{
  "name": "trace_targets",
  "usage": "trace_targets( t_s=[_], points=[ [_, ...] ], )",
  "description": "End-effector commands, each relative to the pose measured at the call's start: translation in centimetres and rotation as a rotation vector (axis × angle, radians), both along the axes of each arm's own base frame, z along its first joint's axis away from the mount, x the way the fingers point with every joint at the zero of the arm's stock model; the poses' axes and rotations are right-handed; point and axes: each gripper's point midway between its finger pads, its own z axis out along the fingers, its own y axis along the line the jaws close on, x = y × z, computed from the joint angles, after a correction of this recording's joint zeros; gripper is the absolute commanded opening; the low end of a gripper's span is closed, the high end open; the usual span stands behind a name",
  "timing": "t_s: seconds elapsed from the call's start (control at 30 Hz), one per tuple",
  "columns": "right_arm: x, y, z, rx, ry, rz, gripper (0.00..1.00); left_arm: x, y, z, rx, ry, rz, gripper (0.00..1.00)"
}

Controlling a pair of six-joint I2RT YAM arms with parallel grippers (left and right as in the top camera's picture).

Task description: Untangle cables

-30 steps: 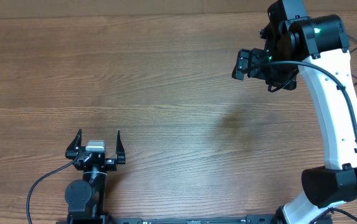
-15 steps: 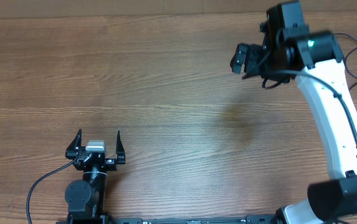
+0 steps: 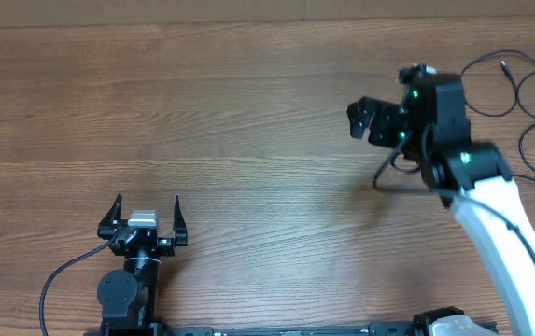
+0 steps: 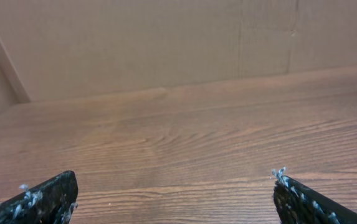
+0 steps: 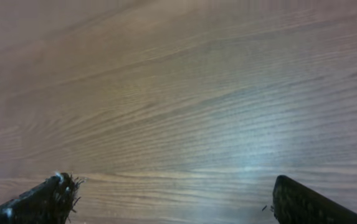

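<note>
The left gripper sits near the left part of the table's near edge, fingers spread wide. Its wrist view shows only bare wood between them, so it holds nothing. The table is bare across its middle.

Right of centre, the right gripper hangs over the wood with its fingers apart and nothing between them, pointing toward the left edge. That is away from the work.

The cables lie in loose thin loops at the far right corner and run down along the right edge, with one plug end pointing toward the far edge. Neither hand touches them.

The step in hand looks like the right arm drawing back from the cables, empty. To take a strand, the right wrist should turn toward the right edge and come down over a single open loop or the free plug end, not over a crossing. It should close on one strand only, then draw it low toward the bare middle so the loops slip apart rather than tighten. The arm's own thicker wire hangs close by and must be kept out of the pinch.
</note>
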Motion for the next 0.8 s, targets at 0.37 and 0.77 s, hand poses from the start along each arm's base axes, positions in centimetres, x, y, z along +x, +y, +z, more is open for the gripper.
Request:
trace_targets(
  t_s=[0.37,0.77],
  points=[
    [-4.5,-2.8,1.3,0.054,-0.483,-0.094,1.00,0.0,0.0,0.0,-0.012,-0.005,0.005,0.99],
    [-9.8,-7.2,1.3,0.108,-0.886,-0.232,1.00,0.0,0.0,0.0,-0.012,-0.005,0.005,0.99]
  ],
)
